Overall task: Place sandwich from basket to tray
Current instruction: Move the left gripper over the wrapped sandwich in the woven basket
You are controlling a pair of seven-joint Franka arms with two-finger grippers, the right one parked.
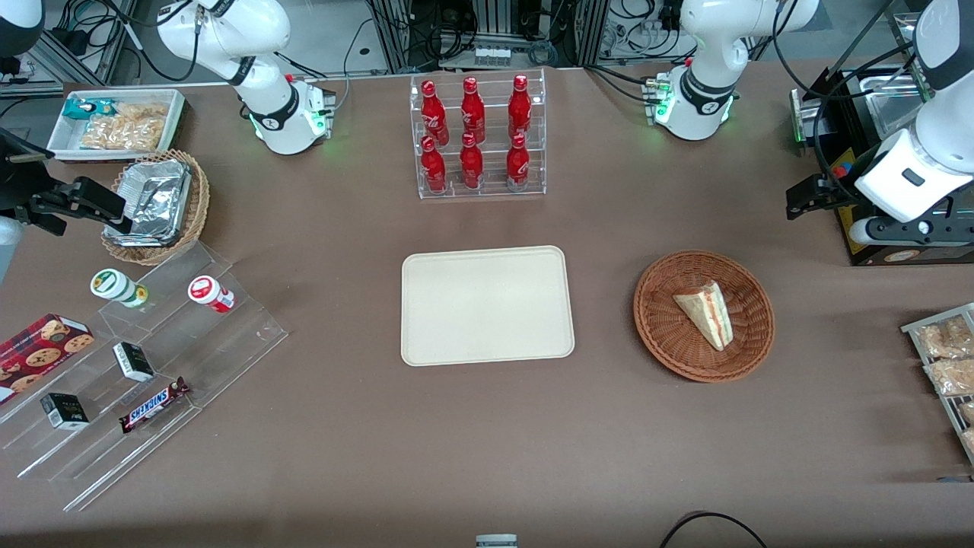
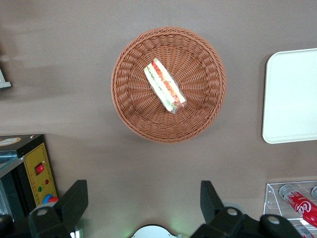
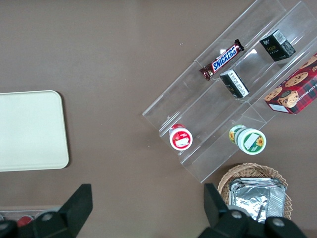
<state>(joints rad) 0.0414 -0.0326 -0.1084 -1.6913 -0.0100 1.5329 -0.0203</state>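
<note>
One sandwich (image 1: 705,313) lies in the basket (image 1: 662,335), at centre right of the front frame, on its side with the filling edge showing. It has not been lifted. The tray (image 1: 487,304) sits at frame centre, well apart from the basket and bare.

Handling judgement: the sandwich appears light, soft and easily crushed, and looks wrapped in clear film, which may be slippery. Take hold across the two flat bread faces near the thick middle of the wedge, not at the thin tip, and close gently so the filling is not squeezed out. The shallow basket is likely light and may shift if the fingers drag on its weave.

Farther from the camera, at upper right of the frame, the gripper (image 1: 808,199) hangs above the table, clear of the basket, released, with fingers (image 2: 73,199) spread wide and grasping nothing.

Six red bottles (image 1: 473,133) stand in a clear rack at top centre, farthest back.
</note>
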